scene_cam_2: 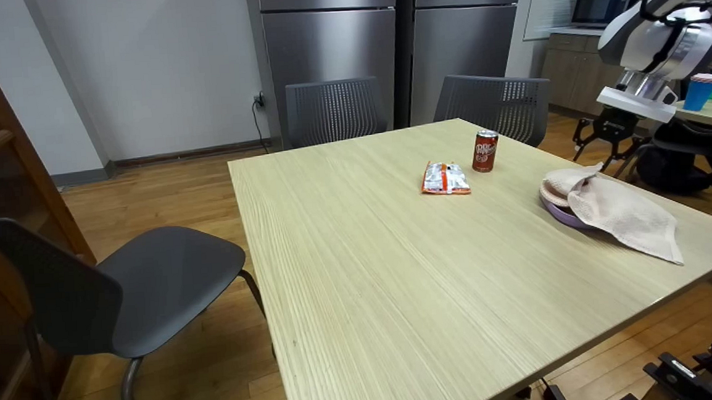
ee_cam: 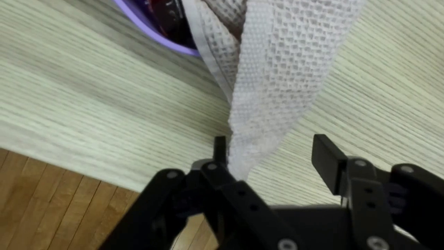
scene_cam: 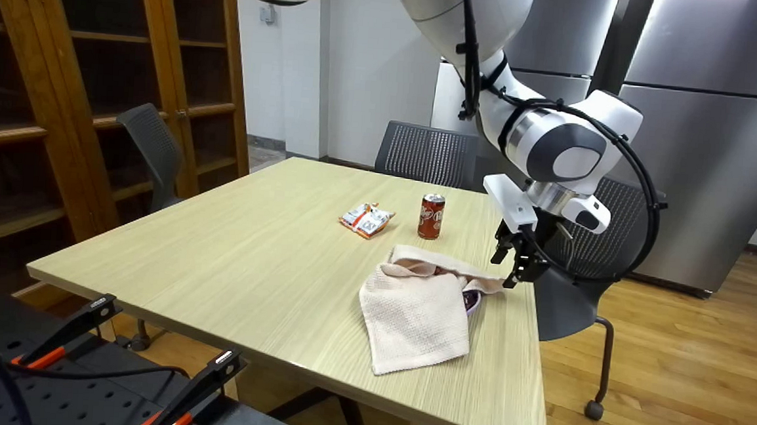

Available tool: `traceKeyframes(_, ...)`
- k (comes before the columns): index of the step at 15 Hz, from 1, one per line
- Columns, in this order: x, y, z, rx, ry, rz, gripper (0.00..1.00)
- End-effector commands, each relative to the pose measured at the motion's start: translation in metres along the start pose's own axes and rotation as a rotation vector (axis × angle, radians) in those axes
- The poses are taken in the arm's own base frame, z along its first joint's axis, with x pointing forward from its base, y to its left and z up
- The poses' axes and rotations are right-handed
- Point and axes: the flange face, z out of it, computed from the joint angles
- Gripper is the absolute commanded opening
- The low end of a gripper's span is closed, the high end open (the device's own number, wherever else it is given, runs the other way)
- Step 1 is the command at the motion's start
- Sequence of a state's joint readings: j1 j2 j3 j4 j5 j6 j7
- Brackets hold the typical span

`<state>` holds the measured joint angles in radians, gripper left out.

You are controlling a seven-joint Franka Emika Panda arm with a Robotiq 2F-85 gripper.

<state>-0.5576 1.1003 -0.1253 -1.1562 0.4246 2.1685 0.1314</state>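
Note:
My gripper point(ee_cam: 272, 156) is open near the table's edge, its two black fingers wide apart. It also shows low over the table in an exterior view point(scene_cam: 505, 270). A corner of a pale pink towel point(ee_cam: 288, 59) lies between the fingers, close beside the left one; I cannot tell if they touch. The towel shows in both exterior views point(scene_cam: 418, 320) point(scene_cam_2: 625, 208), draped over a purple bowl point(ee_cam: 152, 33), whose rim also shows in an exterior view point(scene_cam_2: 562, 216). A dark red, shiny item point(ee_cam: 170, 17) sits in the bowl, partly hidden by the towel.
A red soda can point(scene_cam: 431, 217) point(scene_cam_2: 485, 151) and a silver-orange snack bag point(scene_cam: 366, 220) point(scene_cam_2: 445, 180) stand farther along the light wooden table point(scene_cam: 238, 250). Grey chairs point(scene_cam: 427, 153) point(scene_cam_2: 176, 285) surround it; one point(scene_cam: 563, 303) is right behind the gripper.

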Motion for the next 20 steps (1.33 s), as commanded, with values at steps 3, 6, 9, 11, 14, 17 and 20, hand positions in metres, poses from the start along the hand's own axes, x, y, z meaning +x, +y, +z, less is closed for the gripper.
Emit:
traceKeyframes(3,0.002,0.001,-0.014,-0.021,-0.004,0.012,1.0)
traceKeyframes(6,-0.002,0.005,-0.016,-0.021,-0.01,0.004,1.0)
traceKeyframes(9,-0.008,0.009,-0.023,-0.013,-0.009,-0.008,1.0)
traceKeyframes(11,-0.015,0.012,-0.032,-0.01,-0.014,-0.021,1.0)
traceKeyframes(14,-0.03,0.021,-0.047,-0.004,-0.023,-0.046,1.0)
traceKeyframes(17,-0.05,0.032,-0.062,-0.006,-0.024,-0.062,1.0)
traceKeyframes(20,-0.072,0.043,-0.078,-0.008,-0.015,-0.081,1.0)
